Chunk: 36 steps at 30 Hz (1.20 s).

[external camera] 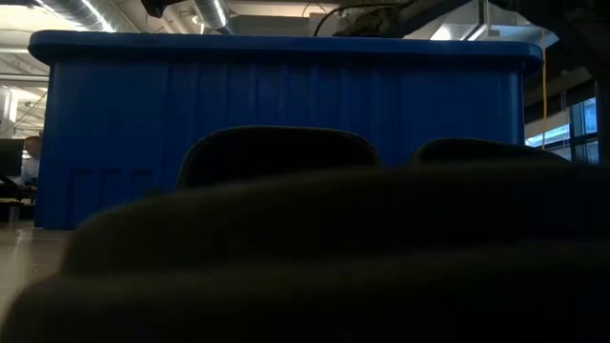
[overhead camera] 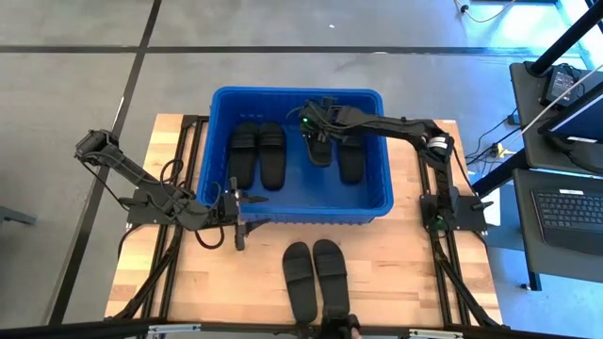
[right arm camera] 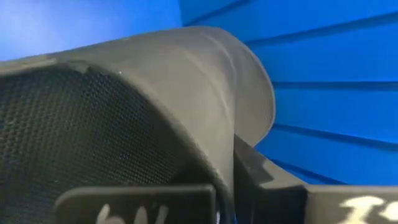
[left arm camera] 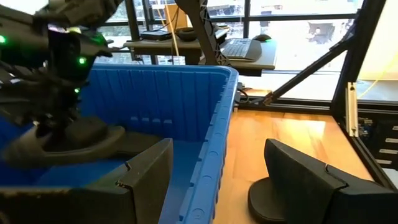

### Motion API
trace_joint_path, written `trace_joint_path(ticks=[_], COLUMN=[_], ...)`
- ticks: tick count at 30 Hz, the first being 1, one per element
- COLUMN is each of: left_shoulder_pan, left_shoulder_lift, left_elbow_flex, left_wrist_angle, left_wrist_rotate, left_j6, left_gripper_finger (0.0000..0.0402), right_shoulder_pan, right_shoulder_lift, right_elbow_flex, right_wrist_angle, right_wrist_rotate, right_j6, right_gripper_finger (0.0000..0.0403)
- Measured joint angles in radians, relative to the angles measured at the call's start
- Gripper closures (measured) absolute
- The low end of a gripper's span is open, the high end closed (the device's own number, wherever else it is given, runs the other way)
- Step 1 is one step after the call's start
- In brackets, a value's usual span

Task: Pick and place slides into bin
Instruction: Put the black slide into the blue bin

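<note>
Wooden table [overhead camera: 396,273]; laptop [overhead camera: 573,209] on a side desk [overhead camera: 528,141].

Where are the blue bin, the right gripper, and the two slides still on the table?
Bin [overhead camera: 215,151]: high view, left wall rim.
Right gripper [overhead camera: 315,135]: high view, over a slide inside the bin.
Slides on the table [overhead camera: 300,278]: high view, left one's strap.

Both arms were dark, slender, jointed links mounted on black frame rails. The right gripper [overhead camera: 317,129] carried small green indicator lights on its wrist housing (also seen glowing in the left wrist view). The left gripper [overhead camera: 237,209] had broad, flat matte-black fingers [left arm camera: 144,180] with angular edges.
</note>
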Motion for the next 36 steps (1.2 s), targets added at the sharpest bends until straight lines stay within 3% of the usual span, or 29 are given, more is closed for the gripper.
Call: trace_joint_path(ticks=[16,36], left_shoulder_pan=[0.005,0.005], left_shoulder_lift=[0.000,0.000], left_elbow_flex=[0.000,0.000], left_wrist_angle=[0.000,-0.001], left_wrist_rotate=[-0.020,-0.020], left_j6=[-0.006,-0.006], left_gripper_finger=[0.0153,0.0153], right_shoulder_pan=[-0.045,-0.052], right_shoulder_lift=[0.070,0.072], right_elbow_flex=[-0.002,-0.154], right_wrist_angle=[0.007,0.045], right_wrist_rotate=[-0.006,-0.018], right_j6=[0.026,0.163], right_gripper_finger=[0.0386,0.0386])
